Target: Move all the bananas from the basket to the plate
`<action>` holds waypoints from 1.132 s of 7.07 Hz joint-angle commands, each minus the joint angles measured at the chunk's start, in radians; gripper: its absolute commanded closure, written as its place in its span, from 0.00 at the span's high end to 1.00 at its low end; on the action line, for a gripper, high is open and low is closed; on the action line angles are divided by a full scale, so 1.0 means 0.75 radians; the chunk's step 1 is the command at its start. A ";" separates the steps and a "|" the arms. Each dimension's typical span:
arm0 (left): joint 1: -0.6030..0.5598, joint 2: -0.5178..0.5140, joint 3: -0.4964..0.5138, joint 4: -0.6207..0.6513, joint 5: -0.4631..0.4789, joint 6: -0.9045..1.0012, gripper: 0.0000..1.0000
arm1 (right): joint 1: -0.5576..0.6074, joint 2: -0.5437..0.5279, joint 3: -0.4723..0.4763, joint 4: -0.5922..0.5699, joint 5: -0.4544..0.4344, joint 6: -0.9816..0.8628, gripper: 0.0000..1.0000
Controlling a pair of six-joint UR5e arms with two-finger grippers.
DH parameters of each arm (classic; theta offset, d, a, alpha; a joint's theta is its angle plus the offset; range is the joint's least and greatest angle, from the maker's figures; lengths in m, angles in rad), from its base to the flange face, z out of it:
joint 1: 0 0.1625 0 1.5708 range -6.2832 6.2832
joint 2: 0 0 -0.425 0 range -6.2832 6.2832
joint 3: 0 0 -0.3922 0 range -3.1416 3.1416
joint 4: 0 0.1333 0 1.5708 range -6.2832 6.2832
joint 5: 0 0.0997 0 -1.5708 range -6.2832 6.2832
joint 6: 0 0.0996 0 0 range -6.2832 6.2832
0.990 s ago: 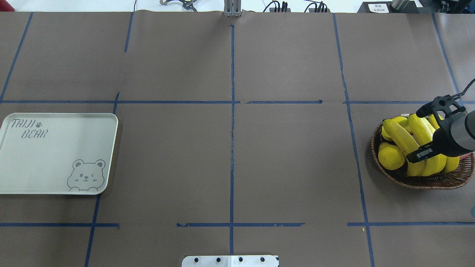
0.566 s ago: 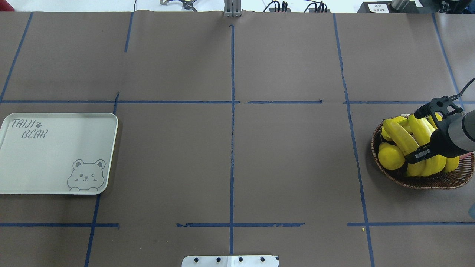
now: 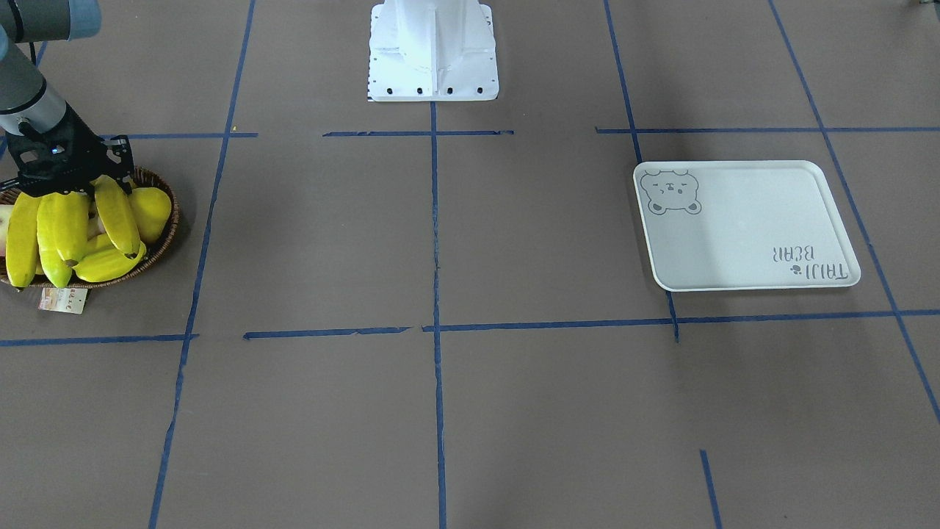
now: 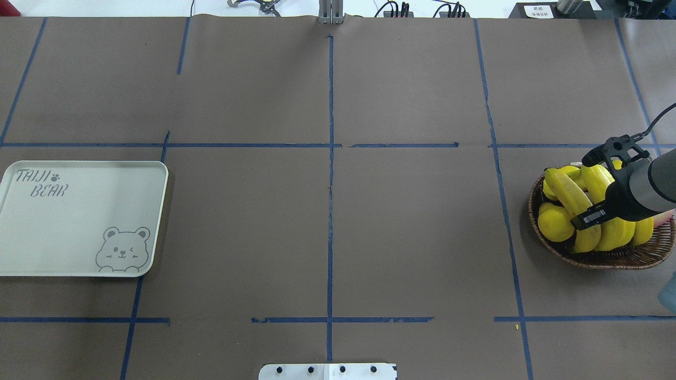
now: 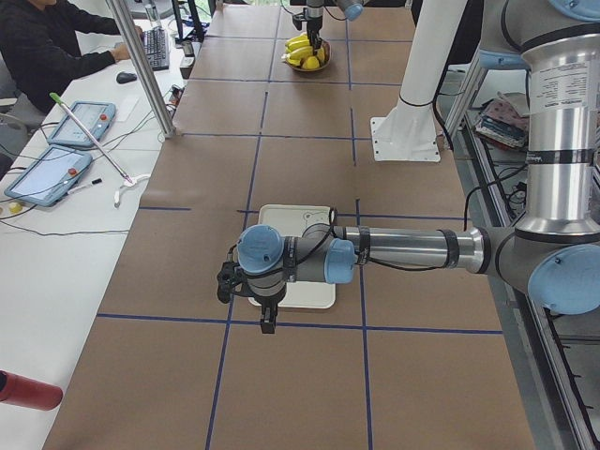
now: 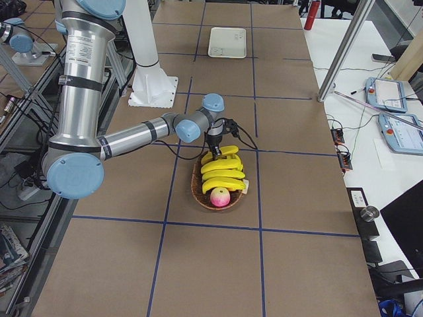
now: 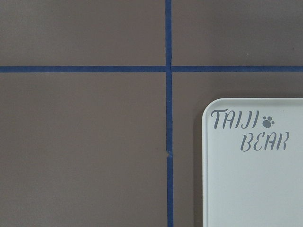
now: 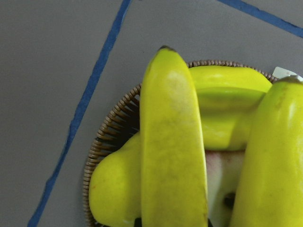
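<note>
Several yellow bananas (image 4: 567, 192) lie piled in the brown wicker basket (image 4: 602, 259) at the table's right. My right gripper (image 3: 66, 176) points down into the pile at the basket's near side. In the right wrist view its fingertips (image 8: 137, 221) sit on either side of one banana (image 8: 173, 142), closing on it. The white bear plate (image 4: 68, 227) lies bare at the far left. My left gripper (image 5: 267, 323) hovers beside the plate (image 5: 309, 225); whether it is open I cannot tell. The left wrist view holds only the plate's corner (image 7: 255, 189).
A plump yellow fruit (image 4: 554, 221) and a pink fruit (image 6: 219, 196) share the basket. A paper tag (image 3: 63, 300) lies by its rim. The robot bases stand beside the table. A seated person (image 5: 47, 47) is at a side desk.
My right wrist has barely moved over the basket, and the banana between its fingertips has shifted slightly. The plate has not moved.
</note>
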 commanded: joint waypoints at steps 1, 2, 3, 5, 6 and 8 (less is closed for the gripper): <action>0.000 -0.002 -0.002 -0.001 0.000 -0.022 1.00 | 0.004 0.002 0.011 0.002 0.002 -0.007 0.18; 0.000 -0.002 -0.006 0.001 0.000 -0.024 1.00 | 0.010 -0.004 0.038 -0.002 0.008 -0.013 0.15; 0.000 -0.004 0.000 -0.001 0.000 -0.024 1.00 | 0.018 -0.017 0.079 -0.013 0.020 -0.019 0.13; 0.000 -0.008 -0.002 -0.001 0.000 -0.052 1.00 | 0.079 -0.076 0.240 -0.126 0.098 -0.023 0.10; 0.000 -0.008 -0.010 -0.001 -0.002 -0.067 1.00 | 0.116 -0.076 0.362 -0.293 0.151 -0.023 0.10; 0.000 -0.012 -0.014 -0.001 -0.002 -0.069 1.00 | 0.179 -0.019 0.571 -0.609 0.162 -0.064 0.10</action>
